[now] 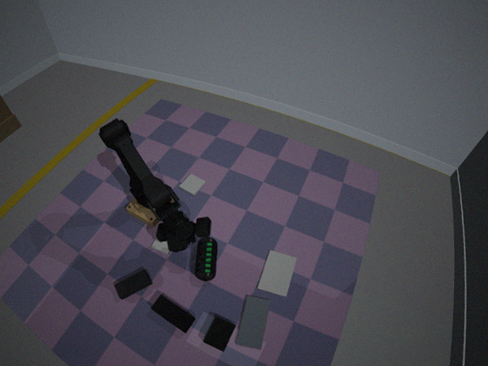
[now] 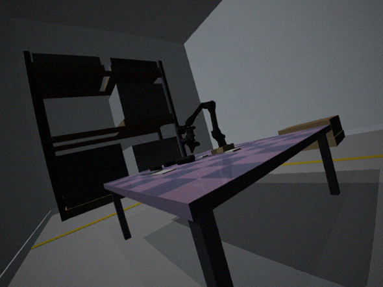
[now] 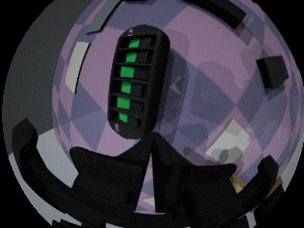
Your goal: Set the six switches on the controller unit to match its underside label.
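The dark grey controller unit sits flat on the checkered bench, switches up. Its six rockers show green ends in a row along one side. In the wrist view the third and fifth green ends from the top look larger than the others; exact rocker positions are hard to tell. The label underneath is hidden. My gripper is shut and empty, pointing down above the bench beside the unit. In the wrist view its tips appear just below the unit's near end. In the top view the wrist hides the fingertips.
A pale plate and a grey-green plate lie beyond the unit. Three dark blocks lie nearby. Small white tiles lie near the arm's wooden base.
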Available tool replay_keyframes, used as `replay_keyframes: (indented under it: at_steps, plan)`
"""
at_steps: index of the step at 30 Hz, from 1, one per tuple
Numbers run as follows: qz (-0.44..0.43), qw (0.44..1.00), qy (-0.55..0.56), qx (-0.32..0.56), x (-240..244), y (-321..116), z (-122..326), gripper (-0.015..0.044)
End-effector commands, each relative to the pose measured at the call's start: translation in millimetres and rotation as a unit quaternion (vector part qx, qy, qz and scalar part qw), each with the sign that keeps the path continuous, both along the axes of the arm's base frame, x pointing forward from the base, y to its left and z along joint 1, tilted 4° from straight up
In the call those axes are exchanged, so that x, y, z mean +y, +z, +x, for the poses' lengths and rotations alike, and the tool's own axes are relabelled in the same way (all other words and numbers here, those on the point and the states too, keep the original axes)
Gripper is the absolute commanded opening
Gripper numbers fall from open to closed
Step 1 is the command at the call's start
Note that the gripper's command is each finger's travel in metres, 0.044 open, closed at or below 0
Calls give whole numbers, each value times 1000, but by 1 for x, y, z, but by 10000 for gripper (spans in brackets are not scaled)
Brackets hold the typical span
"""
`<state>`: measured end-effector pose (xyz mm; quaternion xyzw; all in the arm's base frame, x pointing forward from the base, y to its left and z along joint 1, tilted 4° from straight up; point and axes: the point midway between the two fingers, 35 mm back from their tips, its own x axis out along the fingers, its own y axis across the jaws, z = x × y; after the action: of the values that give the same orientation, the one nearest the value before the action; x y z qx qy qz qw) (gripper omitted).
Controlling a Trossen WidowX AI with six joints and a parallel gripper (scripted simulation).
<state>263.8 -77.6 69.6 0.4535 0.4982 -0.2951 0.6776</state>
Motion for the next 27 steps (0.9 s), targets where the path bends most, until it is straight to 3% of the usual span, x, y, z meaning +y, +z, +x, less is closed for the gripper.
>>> replay_keyframes:
  at_steps: [1,27]
  plan:
    - [-4,1000,2,9,-2,-2,-6,0]
    - [-5,1000,3,12,-6,-43,-3,0]
